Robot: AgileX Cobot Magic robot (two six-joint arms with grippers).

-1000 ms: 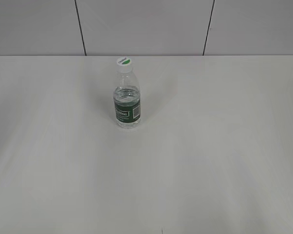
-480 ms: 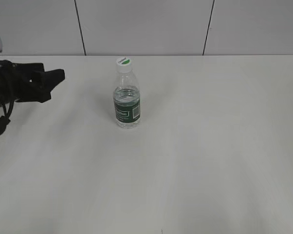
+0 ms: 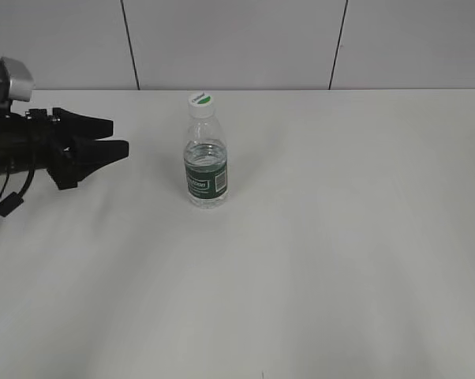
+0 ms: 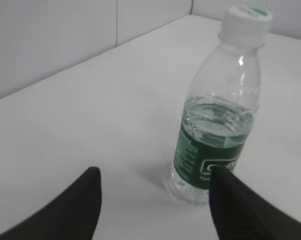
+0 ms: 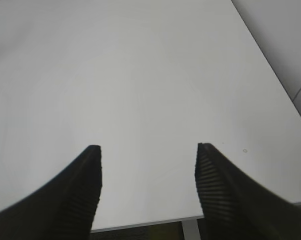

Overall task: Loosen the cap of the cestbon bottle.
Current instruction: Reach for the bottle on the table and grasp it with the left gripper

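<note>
The cestbon bottle (image 3: 205, 169) stands upright on the white table, clear with a dark green label band and some water inside. Its white cap (image 3: 200, 102) with a green half-circle mark sits on top. My left gripper (image 3: 117, 136) is open and empty, to the left of the bottle with a gap between them, fingers pointing at it. In the left wrist view the bottle (image 4: 218, 120) and cap (image 4: 246, 20) stand just beyond the open fingers (image 4: 154, 176). My right gripper (image 5: 148, 148) is open and empty over bare table; it does not show in the exterior view.
The white table (image 3: 340, 237) runs to a grey panelled wall (image 3: 237, 39) at the back. The right wrist view shows the table's edge (image 5: 140, 225) just below the fingers, with a dark gap beyond it.
My left arm has come into the exterior view from the left and moved right toward the bottle. Its fingers now show spread apart. The bottle has not moved.
</note>
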